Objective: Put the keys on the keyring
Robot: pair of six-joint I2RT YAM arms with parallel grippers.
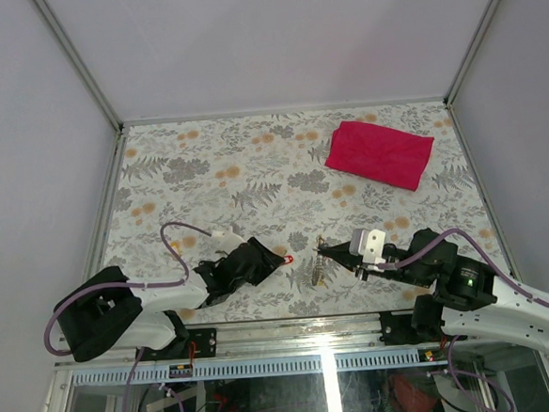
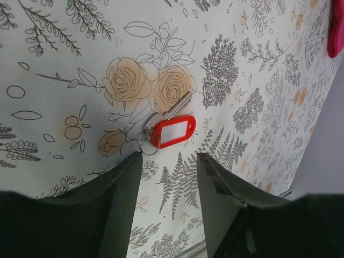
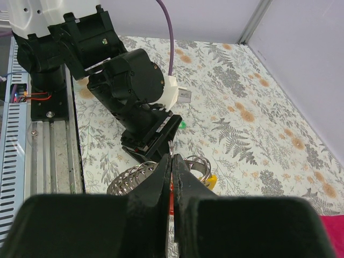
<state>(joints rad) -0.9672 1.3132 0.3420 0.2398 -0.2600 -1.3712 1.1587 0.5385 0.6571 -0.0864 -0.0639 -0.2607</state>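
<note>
Red-tagged key (image 2: pixel 172 130) lies on the worktop (image 2: pixel 64 48) at centre frame, just before the spread left pincer (image 2: pixel 170 155); right pincer (image 3: pixel 171 158) pinches the keyring (image 3: pixel 127 180).

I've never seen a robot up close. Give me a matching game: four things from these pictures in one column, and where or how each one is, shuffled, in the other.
1 red-tagged key
2 red cloth
3 left gripper
4 right gripper

a closed
b far right part of the table
c open
d lying loose on the table, unheld

Pairs: 1-d, 2-b, 3-c, 4-a
</note>
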